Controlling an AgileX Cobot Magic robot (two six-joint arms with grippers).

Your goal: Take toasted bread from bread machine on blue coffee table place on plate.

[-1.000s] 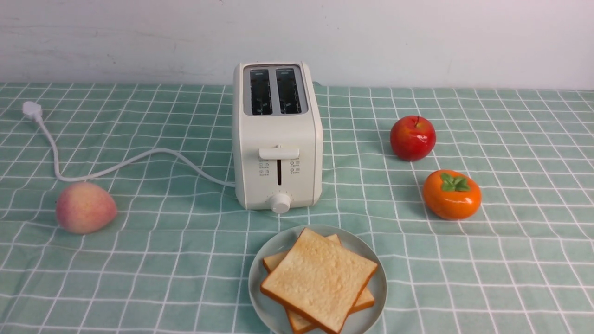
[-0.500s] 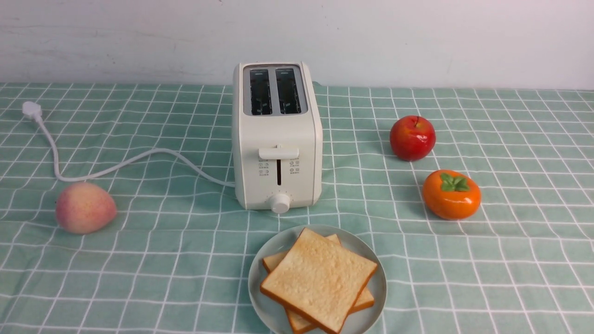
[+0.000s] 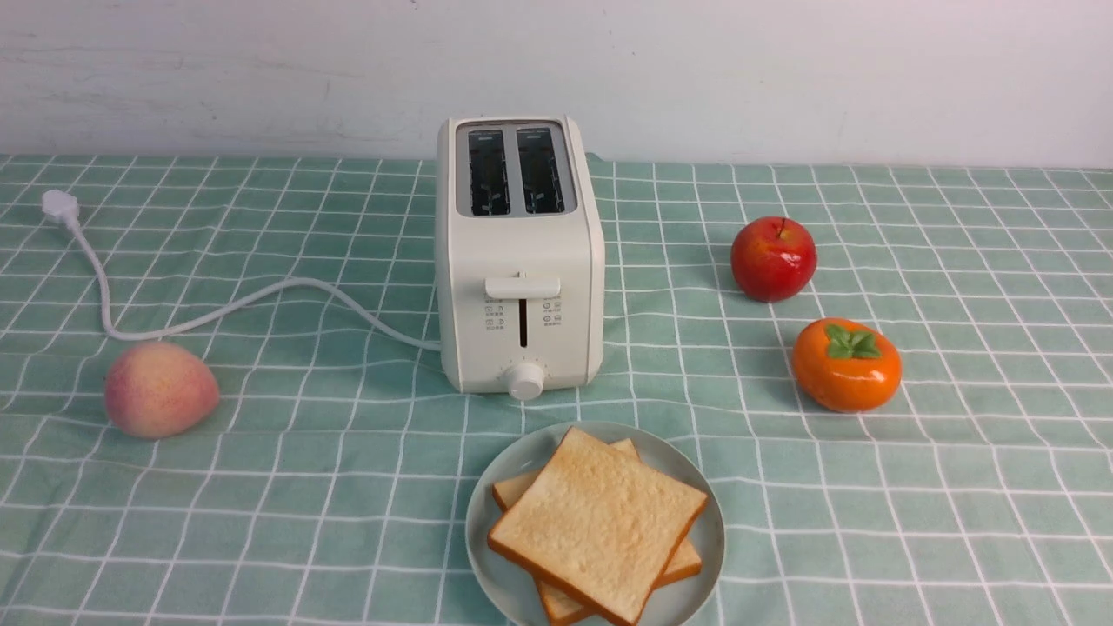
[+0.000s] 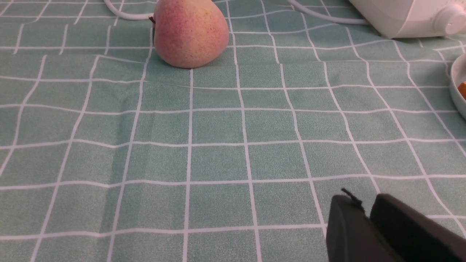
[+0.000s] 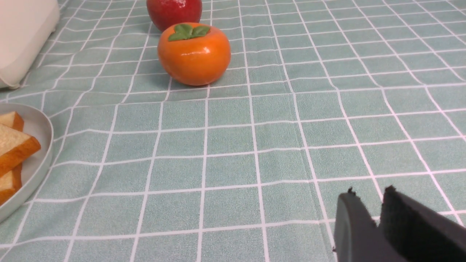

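front: toasted bread (image 3: 598,522) stacked on plate (image 3: 706,565), near bread machine (image 3: 520,256); no arms | wrists only: left claw (image 4: 366,211), right claw (image 5: 367,203) part open, low over tabletop (image 3: 956,487)

Both arms are sitting low and out of the front view, the left gripper (image 4: 366,207) and right gripper (image 5: 367,203) holding their jaws partly open above the tabletop (image 4: 218,153).

Two toast slices (image 3: 598,522), one toaster (image 3: 519,261), plate (image 3: 709,543), three fruits (image 3: 773,258).
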